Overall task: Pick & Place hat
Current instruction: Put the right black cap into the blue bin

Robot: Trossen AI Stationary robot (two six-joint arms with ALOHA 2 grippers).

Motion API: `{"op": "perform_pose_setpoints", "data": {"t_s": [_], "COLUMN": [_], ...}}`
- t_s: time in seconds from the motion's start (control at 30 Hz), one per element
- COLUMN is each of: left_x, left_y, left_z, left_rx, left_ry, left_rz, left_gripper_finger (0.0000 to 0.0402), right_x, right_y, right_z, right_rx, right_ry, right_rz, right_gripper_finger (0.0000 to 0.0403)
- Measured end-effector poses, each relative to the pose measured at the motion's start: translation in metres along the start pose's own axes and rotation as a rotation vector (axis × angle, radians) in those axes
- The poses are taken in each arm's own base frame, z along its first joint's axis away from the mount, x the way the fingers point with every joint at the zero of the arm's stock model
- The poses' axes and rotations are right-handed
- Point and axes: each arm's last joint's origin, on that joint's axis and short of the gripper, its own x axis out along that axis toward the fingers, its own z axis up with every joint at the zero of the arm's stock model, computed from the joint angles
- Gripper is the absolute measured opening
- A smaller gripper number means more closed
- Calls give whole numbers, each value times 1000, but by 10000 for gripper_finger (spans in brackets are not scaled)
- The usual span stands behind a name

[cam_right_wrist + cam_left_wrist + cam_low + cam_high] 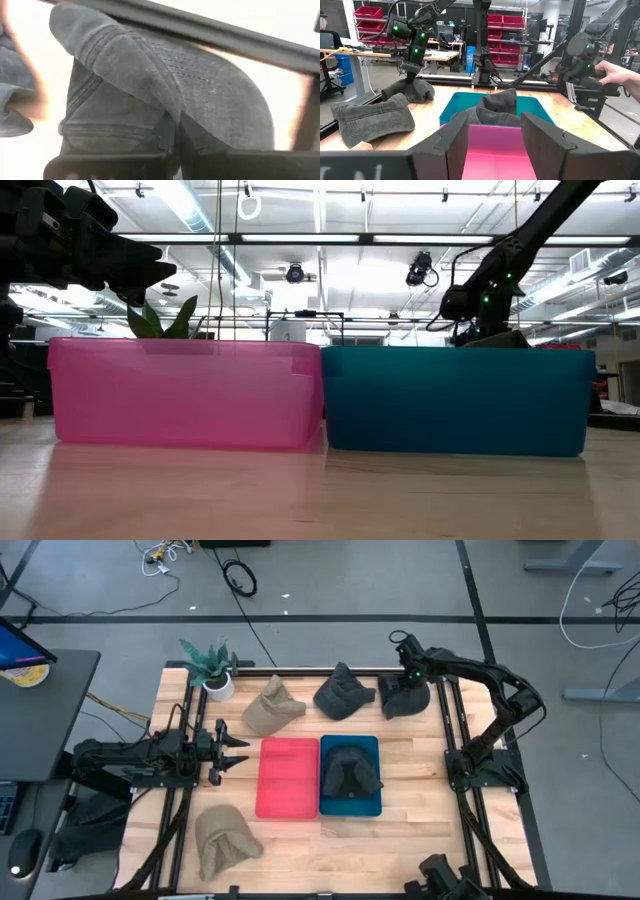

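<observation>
A dark grey hat [405, 698] lies at the table's far right, and my right gripper [406, 683] comes down onto it and is shut on it; the left wrist view shows that gripper [410, 75] on the hat [412, 91]. A second dark hat [343, 692] lies left of it, and a third [349, 770] rests in the blue tray [371, 806]. The pink tray [287, 778] stands beside the blue one. My left gripper [240, 748] hovers open, left of the pink tray. My right gripper [176, 137] pinches a raised fold of the dark grey hat's crown [150, 85] between its two fingers. The fingers come from above, pointing down. The hat's lower part [400, 95] still rests on the table.
Two khaki hats lie on the table, one at the far side [272, 707] and one at the near left [225, 838]. A potted plant [213, 668] stands at the far left corner. A person's hand [619, 75] shows near the table's right side.
</observation>
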Motion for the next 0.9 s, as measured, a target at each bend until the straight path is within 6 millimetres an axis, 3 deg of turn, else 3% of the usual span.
{"op": "perform_pose_setpoints", "data": {"t_s": [0.17, 0.33, 0.67, 0.9], "left_x": [0, 0, 0, 0], "left_y": [0, 0, 0, 0], "left_z": [0, 0, 0, 0], "left_rx": [0, 0, 0, 0], "left_ry": [0, 0, 0, 0], "left_rz": [0, 0, 0, 0], "left_gripper_finger": [183, 183, 183, 183], "right_x": [-27, -64, -136, -156], "right_y": [-3, 7, 41, 69], "right_z": [-2, -10, -50, -79], "right_rx": [4, -37, -342, -633], "right_ry": [-74, -183, -340, -350], "right_rz": [-28, 38, 397, 586], "right_gripper_finger": [2, 2, 1, 1]}}
